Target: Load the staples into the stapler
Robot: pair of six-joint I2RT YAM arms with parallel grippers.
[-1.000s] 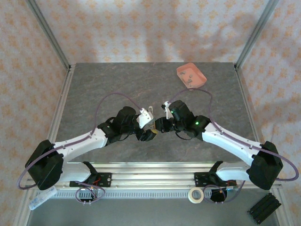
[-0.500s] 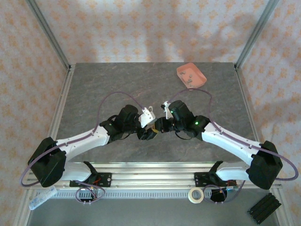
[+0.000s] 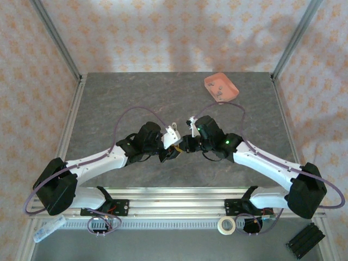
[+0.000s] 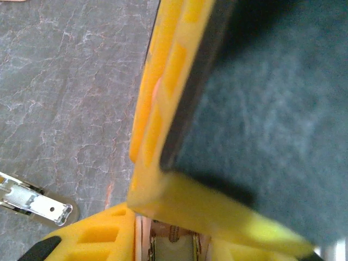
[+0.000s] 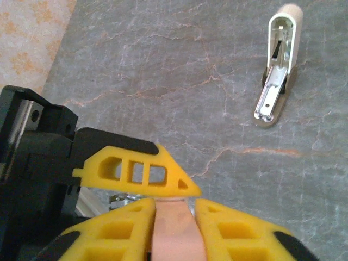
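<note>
At the back right of the table stands the one container we see, a salmon-pink tray point(image 3: 230, 86). The staples point(image 3: 219, 91) lie in it as a few small grey bits on its floor, well apart from both grippers.

The left gripper point(image 3: 172, 153) sits near the middle of the table, tip to tip with the right one. In the left wrist view one yellow finger point(image 4: 163, 92) with a dark pad looms close and blurred. This gripper is slightly open and closing; we cannot tell whether it holds anything. From the right wrist view, its latticed yellow finger point(image 5: 136, 174) lies across just above the end of the pink mini stapler point(image 5: 173, 239); we cannot tell whether it touches.

The right gripper point(image 3: 186, 145) point(image 5: 171, 209) pinches that stapler, one yellow finger pressed to each side. The left wrist view looks into the stapler's metal channel point(image 4: 171, 244).

The table point(image 3: 136, 98) is grey and veined like stone. An open stapler point(image 4: 35, 202) point(image 5: 276, 81) lies flat on it, its beige shell hinged back and its metal track bare. Along the near edge, below the rail, we see a clear tube point(image 3: 48, 228), a roll of tape point(image 3: 225, 225) and a black block point(image 3: 304, 240). Aluminium posts point(image 3: 54, 38) frame cream cloth walls point(image 3: 163, 32) with an orange floral print.
</note>
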